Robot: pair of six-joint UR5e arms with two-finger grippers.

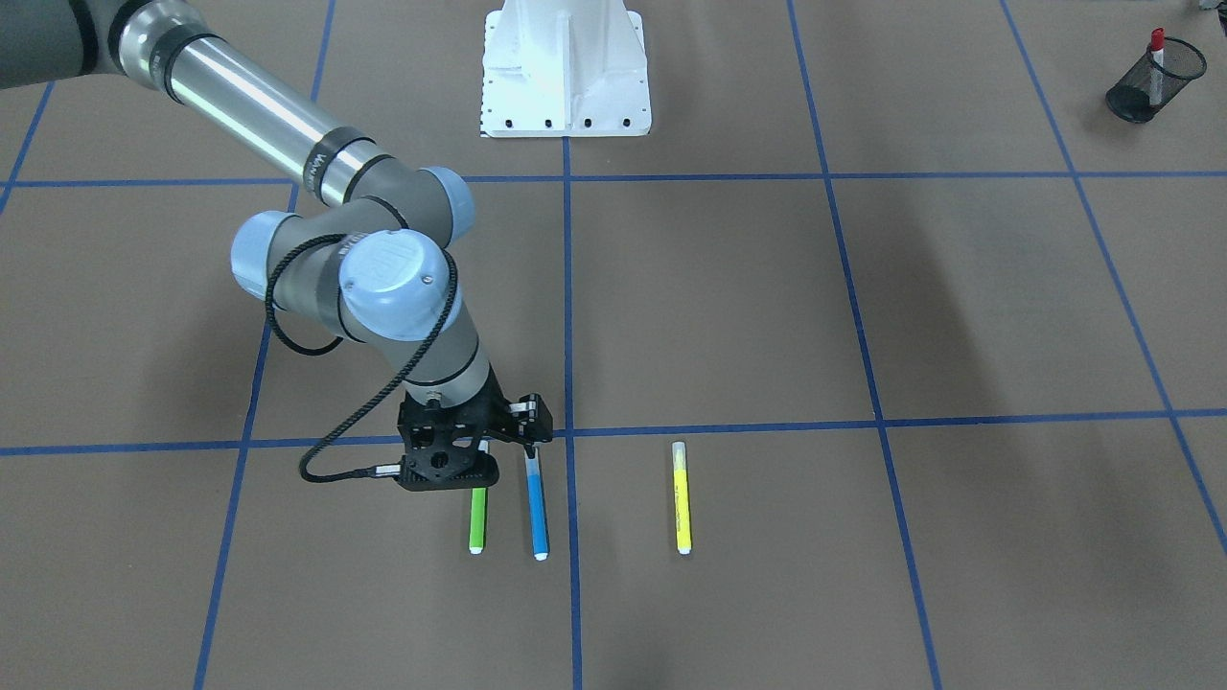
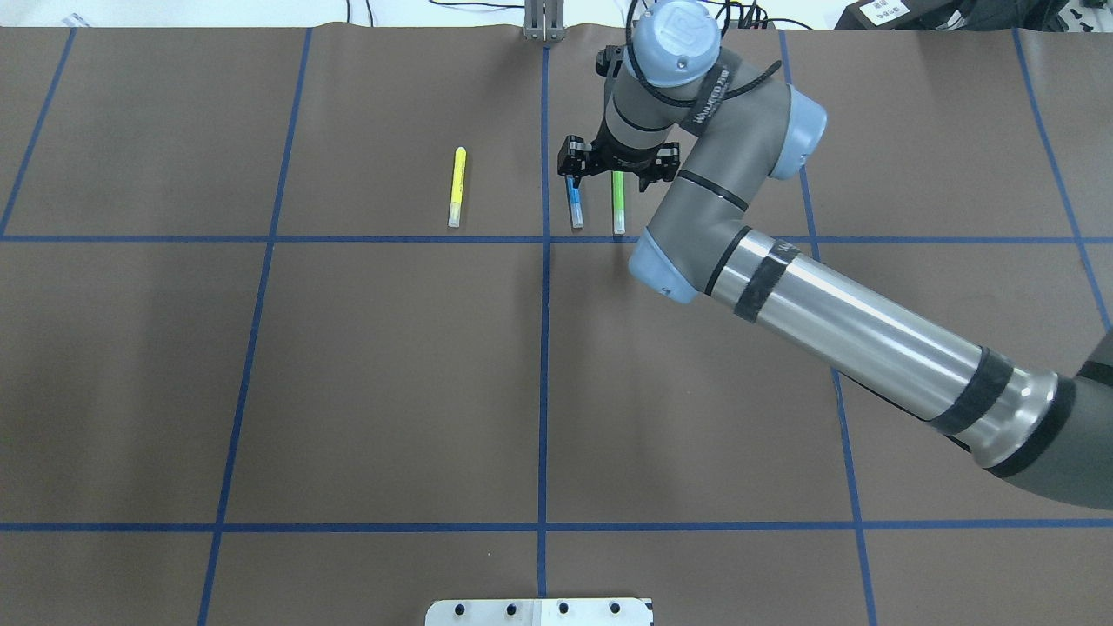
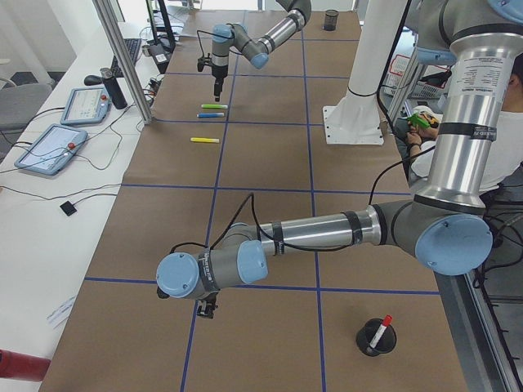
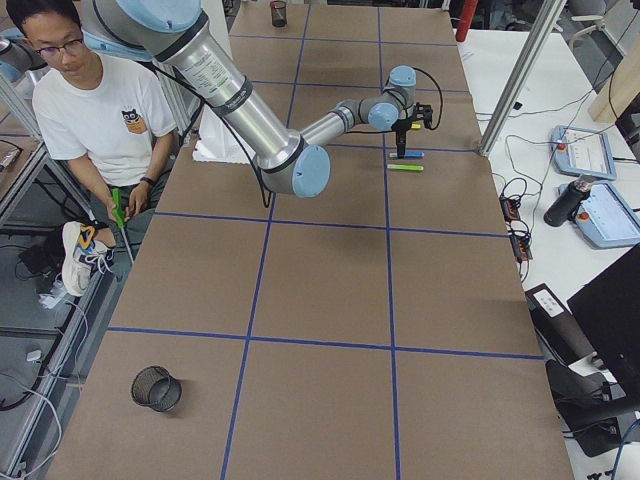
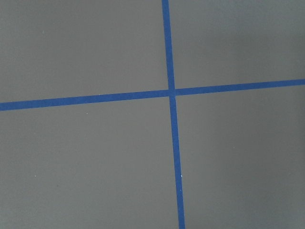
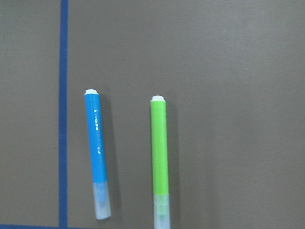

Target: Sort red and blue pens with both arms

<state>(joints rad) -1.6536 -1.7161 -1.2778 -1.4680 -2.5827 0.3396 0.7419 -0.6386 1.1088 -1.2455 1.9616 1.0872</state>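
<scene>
Right pincer (image 2: 616, 167) over blue pen (image 6: 96, 148), white barrel print illegible; it open and empty; left pincer (image 3: 208, 310) empty, whether open or closed untellable

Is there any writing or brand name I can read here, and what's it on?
"UR": logo on the blue joint cap of the right arm.
White lettering on that arm's wrist band: too blurred to read.
White print on the blue pen: too small to read.
Label on a black box: unreadable.

A blue pen (image 6: 97, 152) and a green marker (image 6: 159, 157) lie side by side on brown paper (image 6: 228, 95), apart, clear caps toward the bottom edge. A blue tape line (image 6: 63, 114) runs down the left.
</scene>
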